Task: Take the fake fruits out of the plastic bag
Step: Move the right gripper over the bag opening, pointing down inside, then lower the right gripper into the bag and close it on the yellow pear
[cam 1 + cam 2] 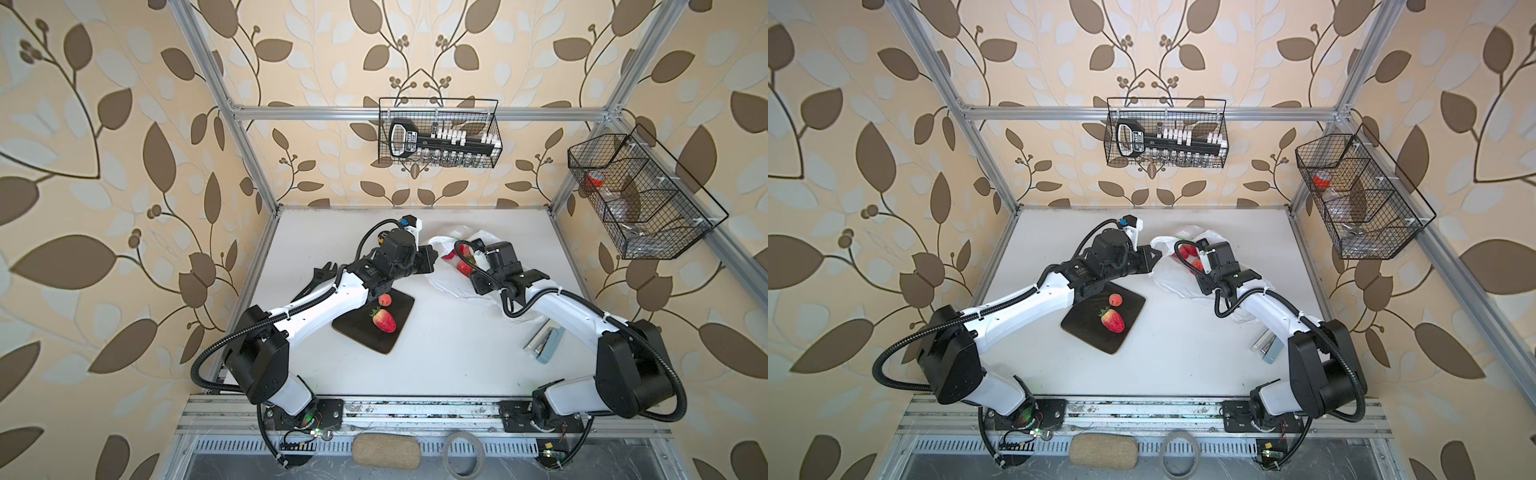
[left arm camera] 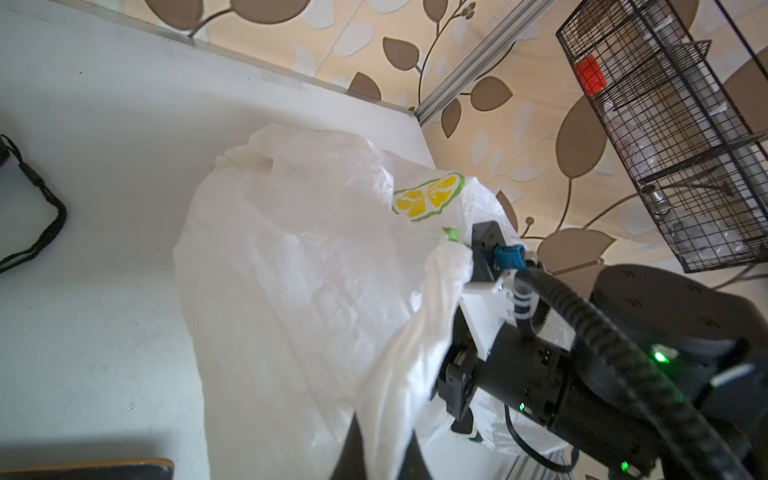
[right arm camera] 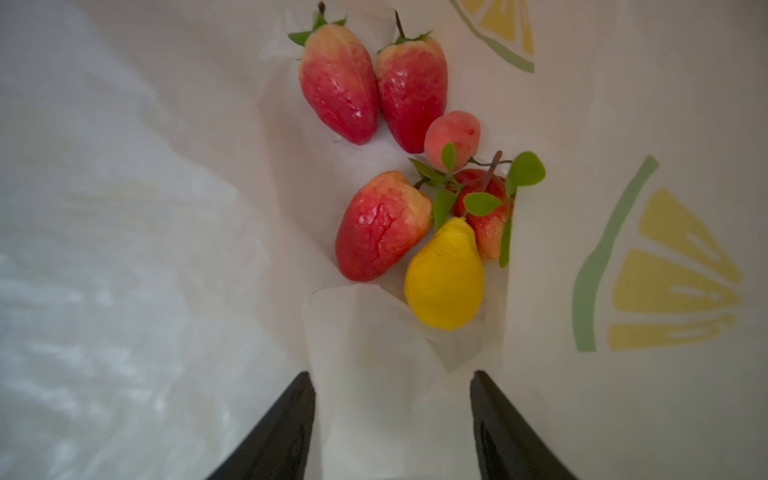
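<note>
Inside plastic bag (image 3: 166, 208): right gripper (image 3: 392, 415) unclenched, empty. Fake fruits (image 3: 382, 226) just ahead, yellow pear (image 3: 444, 278) nearest. Left gripper (image 1: 431, 253) clenched, seemingly pinching bag rim. Step: reaching for fruit. Next: advance, straddle one fruit, avoid film.

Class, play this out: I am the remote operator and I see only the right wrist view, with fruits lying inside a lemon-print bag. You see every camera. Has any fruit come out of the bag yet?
Observer: Yes. A strawberry and a small round fruit lie on a dark mat, outside the bag, in both top views.
Operator: What is the other arm doing?
Observer: The left hand is shut on the edge of the plastic bag, pinching the film at its mouth.
Operator: Is anything else lying out there?
Observer: A black wrench lies on the table, partly hidden behind the left arm.
</note>
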`<action>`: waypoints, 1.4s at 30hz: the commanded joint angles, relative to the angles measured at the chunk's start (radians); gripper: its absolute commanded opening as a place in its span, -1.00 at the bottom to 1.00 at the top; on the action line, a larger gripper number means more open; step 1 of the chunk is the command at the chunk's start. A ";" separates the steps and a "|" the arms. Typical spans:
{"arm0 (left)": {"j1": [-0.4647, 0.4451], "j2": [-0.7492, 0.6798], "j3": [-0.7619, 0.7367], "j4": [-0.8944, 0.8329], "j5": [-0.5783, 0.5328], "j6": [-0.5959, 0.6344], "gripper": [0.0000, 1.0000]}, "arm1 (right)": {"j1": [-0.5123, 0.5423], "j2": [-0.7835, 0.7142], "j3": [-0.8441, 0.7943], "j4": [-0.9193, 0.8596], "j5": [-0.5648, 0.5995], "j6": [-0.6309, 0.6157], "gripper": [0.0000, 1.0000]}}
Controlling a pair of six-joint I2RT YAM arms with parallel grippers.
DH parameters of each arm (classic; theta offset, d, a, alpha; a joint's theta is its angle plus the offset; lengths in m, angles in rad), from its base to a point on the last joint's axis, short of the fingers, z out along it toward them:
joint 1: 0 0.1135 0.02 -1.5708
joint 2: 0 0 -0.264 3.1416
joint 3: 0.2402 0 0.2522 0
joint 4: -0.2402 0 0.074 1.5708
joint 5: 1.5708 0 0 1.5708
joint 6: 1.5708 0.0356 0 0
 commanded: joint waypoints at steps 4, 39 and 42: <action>-0.001 -0.074 -0.039 -0.024 -0.023 0.019 -1.00 | -0.030 0.074 0.016 0.088 0.056 0.028 0.22; 0.013 -0.043 0.034 -0.055 -0.093 0.014 -1.00 | -0.043 0.053 -0.045 0.353 -0.142 -0.177 0.53; 0.025 -0.030 0.059 -0.055 -0.087 0.018 -1.00 | -0.043 0.004 -0.090 0.383 -0.151 -0.284 0.51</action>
